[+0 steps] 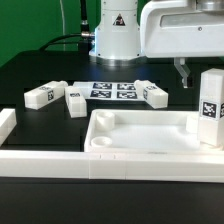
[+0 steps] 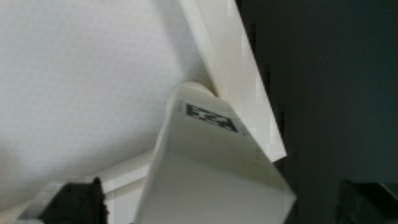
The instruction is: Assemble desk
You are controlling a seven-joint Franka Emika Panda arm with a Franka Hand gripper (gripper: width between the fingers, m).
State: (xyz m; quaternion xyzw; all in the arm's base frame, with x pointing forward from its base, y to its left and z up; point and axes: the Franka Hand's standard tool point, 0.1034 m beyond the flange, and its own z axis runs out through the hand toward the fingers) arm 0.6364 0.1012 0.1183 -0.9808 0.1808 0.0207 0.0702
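Plainly, the tabletop [image 1: 130,135] lies tray-side up, and one upright leg [image 1: 209,108] stands at its end toward the exterior view's right, tag facing the camera. Whether that leg is fully seated there I cannot tell. The gripper [image 1: 184,72] hangs just above and beside the leg's top. In the wrist view its dark fingers [image 2: 80,200] sit spread to either side of the leg with a gap on each side, so it is parted and grips nothing. I judge the step in hand to be fitting this first leg. The next move calls either for closing on it to finish seating it, or for lifting clear to fetch another. The socket [image 1: 100,145] at the tabletop's opposite end is bare. Three loose legs [image 1: 42,96] [image 1: 76,101] [image 1: 153,95] lie flat beyond the tabletop, flanking the marker board [image 1: 113,90].
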